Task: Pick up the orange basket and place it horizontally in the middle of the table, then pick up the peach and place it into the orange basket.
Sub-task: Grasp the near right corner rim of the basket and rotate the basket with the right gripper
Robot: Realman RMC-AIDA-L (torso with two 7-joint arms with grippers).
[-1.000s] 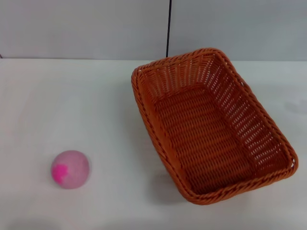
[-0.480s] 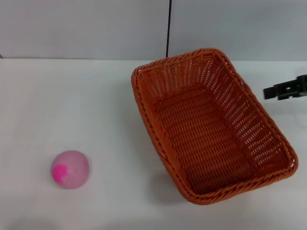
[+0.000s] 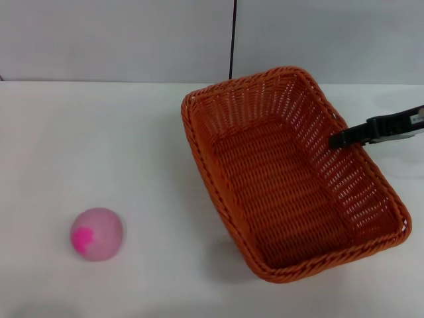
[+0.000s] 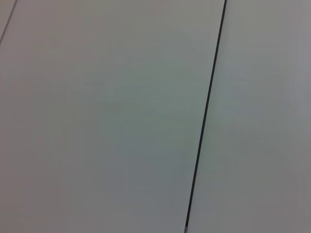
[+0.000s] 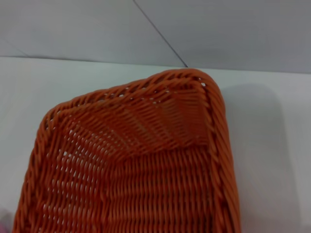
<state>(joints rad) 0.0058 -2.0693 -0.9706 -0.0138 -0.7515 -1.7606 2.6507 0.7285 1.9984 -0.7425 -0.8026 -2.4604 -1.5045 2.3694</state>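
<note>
Orange basket (image 3: 291,173) sits angled on table (image 3: 132,146), right of centre. Right gripper (image 3: 339,140) over its right rim, finger state unclear. Peach (image 3: 97,233) near-left, well apart.

Plain pale grey wall (image 3: 119,40) behind, matte and unmarked, split by one thin dark vertical seam (image 3: 233,36) running down to the far edge of the worktop (image 3: 99,132). Same wall fills the left wrist view (image 4: 107,116), with the seam (image 4: 206,116) crossing as a slanted black line and a fainter line at one corner. White, flat worktop, wide and bare of markings, meeting the wall in a straight edge. Even, soft light; only faint grey shadows on the white surface. Wall and seam (image 5: 160,34) also seen in the right wrist view.
</note>
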